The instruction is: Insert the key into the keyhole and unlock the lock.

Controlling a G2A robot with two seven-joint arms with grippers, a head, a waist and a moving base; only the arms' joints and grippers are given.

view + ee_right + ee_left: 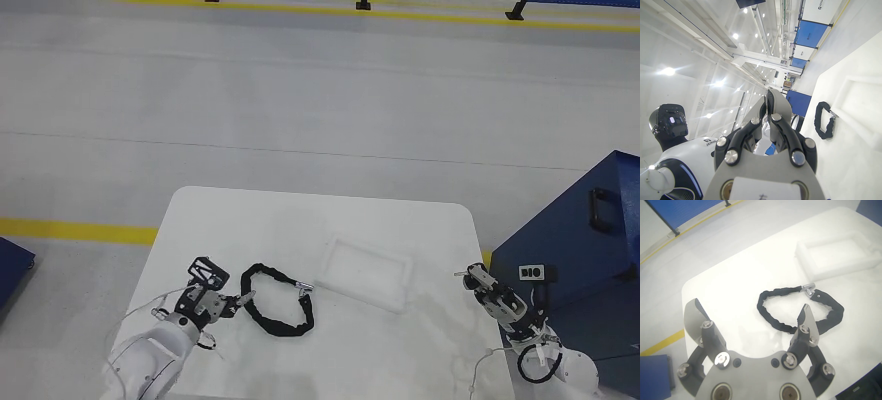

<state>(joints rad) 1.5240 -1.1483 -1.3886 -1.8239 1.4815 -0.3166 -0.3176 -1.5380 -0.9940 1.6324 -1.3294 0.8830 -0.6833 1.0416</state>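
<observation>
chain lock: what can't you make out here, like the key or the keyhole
- keyhole: too small to find on the chain lock's metal end in the left wrist view, smaller again in the top view.
- key: none can be told apart; the right gripper is shut and seen edge-on, with only a thin, light piece sticking out from the fingertips.
- one chain stretch: covered by a finger of the left gripper.

We log the left silver-and-black metal gripper (751, 303) held low, jaws spread wide. The right silver-and-black metal gripper (767, 98) is rolled sideways, fingers pressed together.
</observation>
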